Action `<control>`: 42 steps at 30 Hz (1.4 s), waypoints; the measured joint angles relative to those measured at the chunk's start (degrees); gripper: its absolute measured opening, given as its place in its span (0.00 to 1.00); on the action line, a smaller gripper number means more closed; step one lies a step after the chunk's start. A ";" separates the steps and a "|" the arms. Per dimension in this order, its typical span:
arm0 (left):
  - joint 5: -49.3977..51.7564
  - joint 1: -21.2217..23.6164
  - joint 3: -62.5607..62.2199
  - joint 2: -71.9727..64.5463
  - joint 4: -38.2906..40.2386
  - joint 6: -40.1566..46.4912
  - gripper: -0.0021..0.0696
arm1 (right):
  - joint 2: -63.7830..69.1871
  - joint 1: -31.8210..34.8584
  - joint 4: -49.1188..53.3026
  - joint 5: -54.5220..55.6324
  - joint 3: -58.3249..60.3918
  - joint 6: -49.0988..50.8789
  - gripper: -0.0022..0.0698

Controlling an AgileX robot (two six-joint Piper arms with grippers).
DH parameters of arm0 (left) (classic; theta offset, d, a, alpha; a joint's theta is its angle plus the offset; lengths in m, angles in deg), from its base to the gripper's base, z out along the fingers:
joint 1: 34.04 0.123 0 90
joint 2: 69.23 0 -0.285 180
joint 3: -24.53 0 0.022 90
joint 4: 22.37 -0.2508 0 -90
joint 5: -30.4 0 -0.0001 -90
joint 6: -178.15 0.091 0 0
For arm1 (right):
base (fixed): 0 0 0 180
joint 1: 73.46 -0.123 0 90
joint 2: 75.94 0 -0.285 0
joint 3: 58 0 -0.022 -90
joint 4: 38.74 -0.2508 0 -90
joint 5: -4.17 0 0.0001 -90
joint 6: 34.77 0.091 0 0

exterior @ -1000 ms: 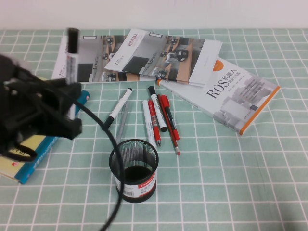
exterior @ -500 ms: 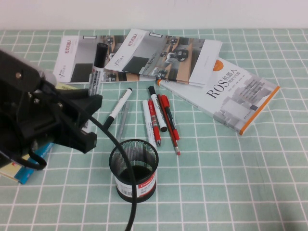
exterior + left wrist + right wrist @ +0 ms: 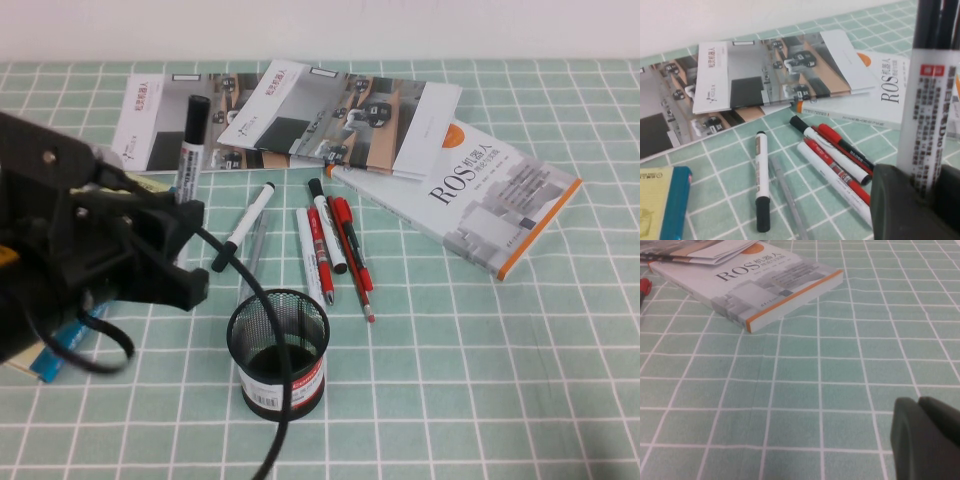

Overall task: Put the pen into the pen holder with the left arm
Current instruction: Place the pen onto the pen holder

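While the left pincer (image 3: 170, 225), left of the pen holder (image 3: 279, 352), grips the pen (image 3: 187, 148) upright, cap up, it should travel right until the barrel's lower end is over the mesh mouth, then descend. Right pincer (image 3: 927, 437): pressed together, parked over bare green-checked tabletop (image 3: 480, 380), nearer than the ROS book (image 3: 465, 192).
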 joint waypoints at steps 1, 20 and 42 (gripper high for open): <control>-0.77 -1.03 0.00 -0.04 -7.98 -8.03 0.18 | 0.00 0.00 0.00 0.00 0.00 0.00 0.00; -45.35 -3.99 10.01 -18.25 -66.91 -69.23 0.18 | 0.00 0.00 0.00 0.00 0.00 0.00 0.00; -49.71 -3.99 10.01 -29.12 -67.35 -69.12 0.18 | 0.00 0.00 0.00 0.00 0.00 0.00 0.00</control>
